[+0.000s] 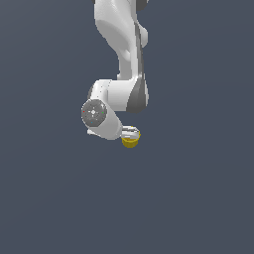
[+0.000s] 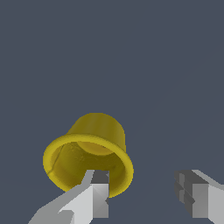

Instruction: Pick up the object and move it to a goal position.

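The gripper (image 2: 148,197) hangs open with 1 finger (image 2: 94,199) at the rim of the yellow cup (image 2: 89,155) (probably light, stiff, smooth), best pinched across its wall.

The cup (image 2: 89,153) is yellow throughout: a brighter yellow on the round rim, a darker mustard tone on the tapered body and inside the mouth. No markings or pattern are visible on it. In the exterior view it appears as a small yellow patch just below centre frame.

The arm (image 1: 121,54) is white with dark grey panels along its side. A round grey cap (image 1: 94,113) at centre left carries small red and green specks.

The gripper (image 2: 146,192) fingers (image 2: 89,199) are light grey to white, with darker grey pads at the tips.

The background (image 1: 198,198) is a uniform slate blue-grey, unpatterned.
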{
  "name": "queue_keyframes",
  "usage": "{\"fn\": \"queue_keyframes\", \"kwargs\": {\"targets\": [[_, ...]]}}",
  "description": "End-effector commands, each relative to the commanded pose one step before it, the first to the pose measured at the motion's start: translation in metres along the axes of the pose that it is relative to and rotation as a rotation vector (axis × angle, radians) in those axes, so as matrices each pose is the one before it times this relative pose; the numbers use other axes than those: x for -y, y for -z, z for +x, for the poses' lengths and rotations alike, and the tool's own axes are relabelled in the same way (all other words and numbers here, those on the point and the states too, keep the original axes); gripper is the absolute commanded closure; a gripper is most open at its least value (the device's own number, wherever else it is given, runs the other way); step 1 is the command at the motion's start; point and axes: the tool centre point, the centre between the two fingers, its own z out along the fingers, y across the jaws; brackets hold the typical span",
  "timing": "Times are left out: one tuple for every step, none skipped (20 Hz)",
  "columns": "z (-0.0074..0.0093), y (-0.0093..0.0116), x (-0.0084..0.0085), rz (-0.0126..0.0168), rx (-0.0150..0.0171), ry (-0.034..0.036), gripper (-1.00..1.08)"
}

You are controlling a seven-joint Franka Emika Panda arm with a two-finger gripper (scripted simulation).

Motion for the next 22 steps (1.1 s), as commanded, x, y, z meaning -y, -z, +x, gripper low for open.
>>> {"fn": "queue_keyframes", "kwargs": {"targets": [[-0.00455,-0.00869,-0.00045,0.02370,0.06418,-0.01164,-0.20],[-0.00158,-0.00318,-0.00018,0.00902,0.02379,-0.00396,-0.20],[-0.00148,-0.00295,-0.00015,0.00865,0.02249,-0.00354,-0.20],[-0.00137,-0.00273,-0.00013,0.00825,0.02121,-0.00316,-0.20],[-0.00128,-0.00252,-0.00010,0.00783,0.01991,-0.00281,-0.20],[-0.00119,-0.00232,-0.00009,0.00739,0.01861,-0.00248,-0.20],[-0.00110,-0.00212,-0.00007,0.00694,0.01732,-0.00219,-0.20],[-0.00101,-0.00194,-0.00006,0.00647,0.01604,-0.00192,-0.20],[-0.00093,-0.00175,-0.00005,0.00599,0.01474,-0.00167,-0.20],[-0.00084,-0.00158,-0.00004,0.00550,0.01346,-0.00145,-0.20],[-0.00076,-0.00141,-0.00004,0.00501,0.01218,-0.00124,-0.20],[-0.00068,-0.00125,-0.00003,0.00449,0.01088,-0.00106,-0.20],[-0.00059,-0.00109,-0.00003,0.00399,0.00962,-0.00090,-0.20],[-0.00052,-0.00093,-0.00002,0.00345,0.00831,-0.00074,-0.20],[-0.00043,-0.00079,-0.00002,0.00294,0.00705,-0.00061,-0.20],[-0.00036,-0.00064,-0.00001,0.00240,0.00575,-0.00048,-0.20],[-0.00027,-0.00050,-0.00001,0.00188,0.00449,-0.00036,-0.20],[-0.00018,-0.00036,-0.00001,0.00136,0.00324,-0.00026,-0.20],[-0.00017,-0.00018,0.00002,0.00075,0.00180,-0.00014,-0.20],[-0.00004,-0.00007,0.00000,0.00027,0.00064,-0.00005,-0.20],[0.00036,0.00019,-0.00022,-0.00153,-0.00353,-0.00002,-0.20],[-0.00002,-0.00022,0.00001,0.00000,0.00000,0.00000,-0.20]]}}
